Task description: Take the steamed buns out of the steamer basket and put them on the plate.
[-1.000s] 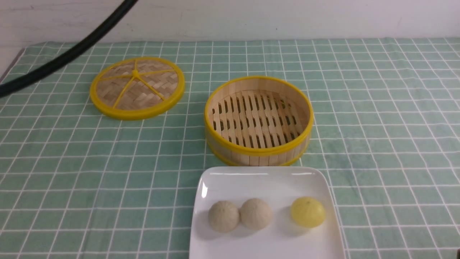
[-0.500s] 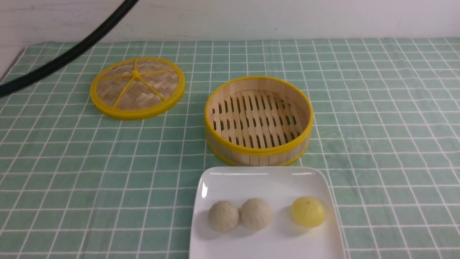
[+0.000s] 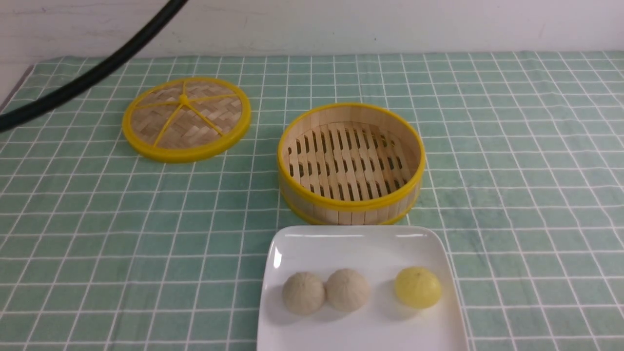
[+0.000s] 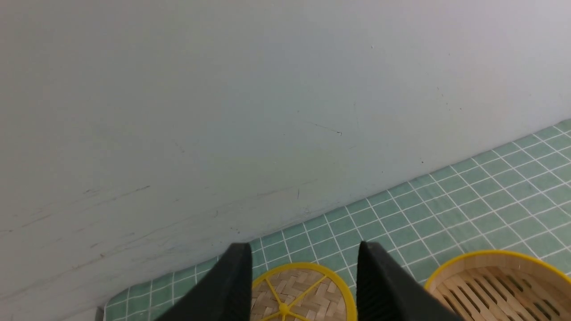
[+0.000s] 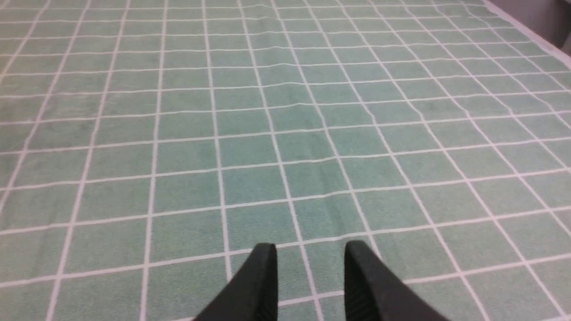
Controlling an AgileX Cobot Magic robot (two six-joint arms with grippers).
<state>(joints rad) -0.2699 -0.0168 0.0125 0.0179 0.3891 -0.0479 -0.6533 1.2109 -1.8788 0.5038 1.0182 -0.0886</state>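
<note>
Three buns [image 3: 347, 290] sit on the plate [image 3: 351, 246]. The basket [image 3: 341, 212] is empty. The left gripper [image 4: 302, 247] and right gripper [image 5: 311, 246] are spread apart, holding nothing.

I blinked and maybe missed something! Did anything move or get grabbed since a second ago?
Only my right gripper moved. The two pale beige round buns and the yellow round bun stay on the glossy white square plate, the round bamboo steamer basket stays empty, the flat woven lid stays put. The left gripper and right gripper are open, holding nothing.
</note>
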